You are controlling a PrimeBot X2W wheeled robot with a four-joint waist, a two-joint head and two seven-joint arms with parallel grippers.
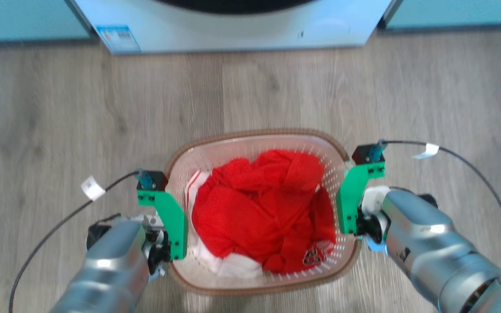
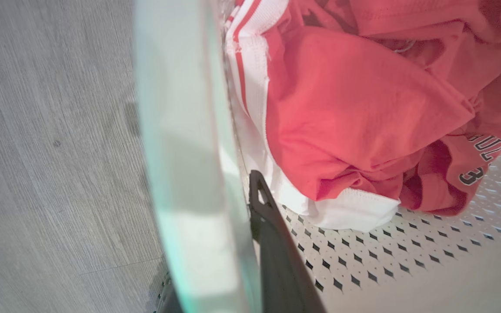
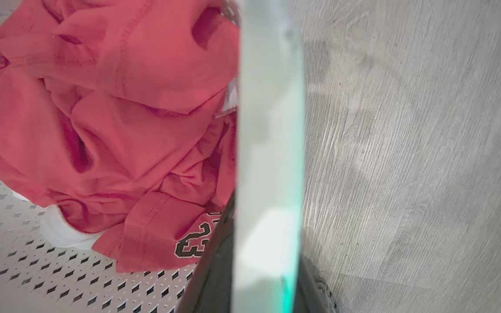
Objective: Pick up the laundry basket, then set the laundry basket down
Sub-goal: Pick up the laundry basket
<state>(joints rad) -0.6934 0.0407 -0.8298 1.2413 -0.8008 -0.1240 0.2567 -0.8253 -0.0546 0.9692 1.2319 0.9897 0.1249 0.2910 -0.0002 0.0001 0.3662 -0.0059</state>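
I had both forearms reaching forward and down, angled in toward each other, so that the laundry basket [image 1: 259, 132] sat between them on the robot's near side, with grey wood floor [image 1: 59, 108] separating it from the washing machine [image 1: 233, 30] beyond. The left gripper [image 1: 165, 243] straddled the basket's left wall. In the left wrist view its inner finger [image 2: 272, 243] lay flat against the perforated inside, and the other was just visible outside the blurred rim, so it was clamped on that wall. The right gripper [image 1: 363, 226] gripped the right wall the same way, a dark finger [image 3: 209, 278] hugging each side of the rim. Red and white clothes [image 1: 268, 208] were heaped inside the basket. I could not tell whether the basket's base rested on the floor or hung just clear of it.
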